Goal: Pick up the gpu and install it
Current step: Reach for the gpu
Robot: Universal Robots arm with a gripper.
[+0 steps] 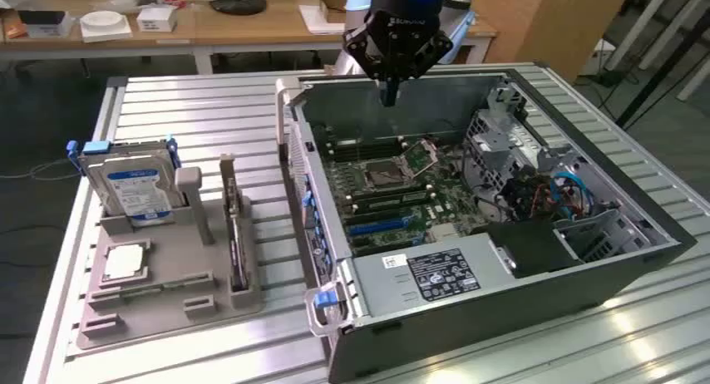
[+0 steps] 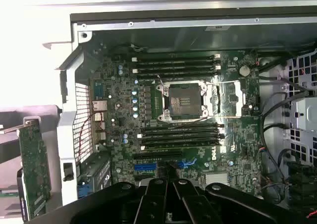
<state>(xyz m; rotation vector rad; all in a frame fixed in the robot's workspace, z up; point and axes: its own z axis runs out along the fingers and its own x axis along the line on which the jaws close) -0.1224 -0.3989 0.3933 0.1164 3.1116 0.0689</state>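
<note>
The gpu (image 1: 235,243) stands on its edge in a slot of the grey holder tray (image 1: 166,317), to the exterior view's left of the open computer case (image 1: 477,342). In the wrist view the gpu (image 2: 33,177) appears as a green card with a metal end bracket, outside the case wall. My gripper (image 1: 388,97) hangs over the back part of the case, above the motherboard (image 1: 388,193), well apart from the gpu. Its black fingers (image 2: 157,204) are shut together with nothing between them. A blue card slot (image 2: 146,166) lies on the motherboard (image 2: 178,130) just ahead of them.
A silver hard drive (image 1: 133,189) with a blue-white label stands at the tray's back and a square silver chip (image 1: 122,263) lies flat on it. Inside the case are a power supply (image 1: 444,276), drive cages (image 1: 521,143) and cables (image 1: 566,193). A desk (image 1: 166,27) stands behind the slatted table.
</note>
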